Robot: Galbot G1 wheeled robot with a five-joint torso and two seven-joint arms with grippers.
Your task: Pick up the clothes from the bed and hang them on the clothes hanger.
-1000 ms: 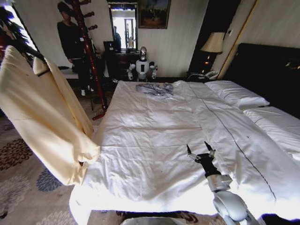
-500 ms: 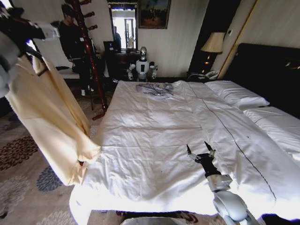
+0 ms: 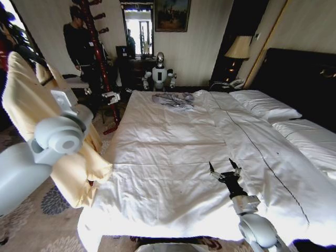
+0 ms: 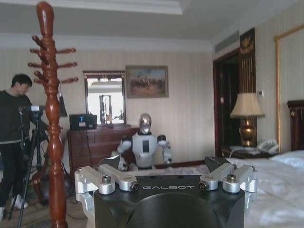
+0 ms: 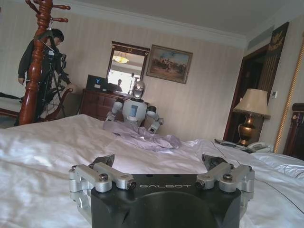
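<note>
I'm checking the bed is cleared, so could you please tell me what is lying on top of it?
On the wide white-sheeted bed lie a small crumpled grey garment at the far edge and white pillows. The open right claw hovers over it. Anything under the sheets is hidden.

Coat stand (image 3: 100,63) beside left hand (image 3: 111,96)
</note>
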